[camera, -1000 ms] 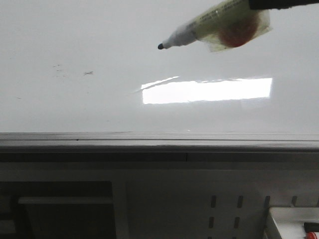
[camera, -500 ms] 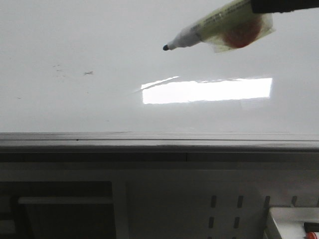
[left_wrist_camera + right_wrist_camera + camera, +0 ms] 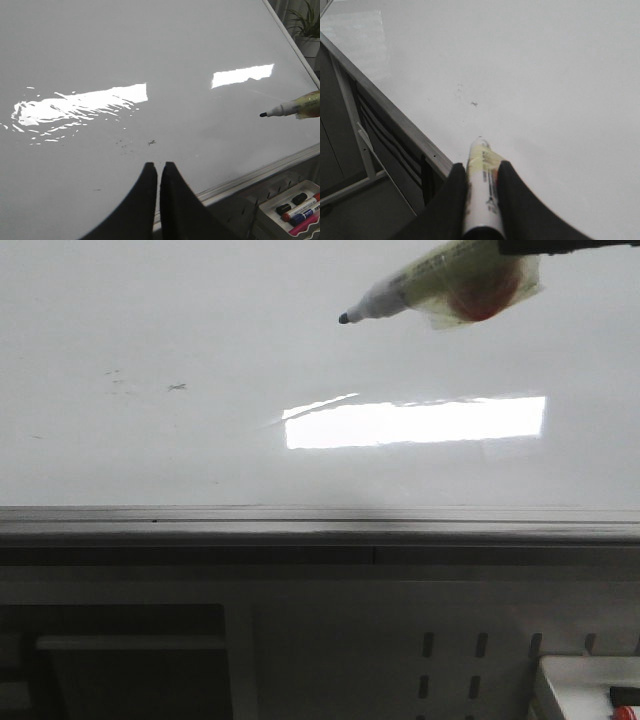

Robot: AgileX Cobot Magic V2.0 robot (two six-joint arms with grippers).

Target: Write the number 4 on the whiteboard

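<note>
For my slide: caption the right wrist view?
Right end effector grips a yellow-labelled marker above the glossy white whiteboard, no figure drawn.

The rear of the marker [image 3: 440, 282] is being cut off by the front view's upper edge, its tip is being hidden behind its own barrel in the right wrist view, and the faint smudges [image 3: 176, 387] are being rendered too small to read.

Uncapped marker [image 3: 420, 285] over bare whiteboard [image 3: 200, 440]; faint grey smudges [image 3: 176, 387]
</note>
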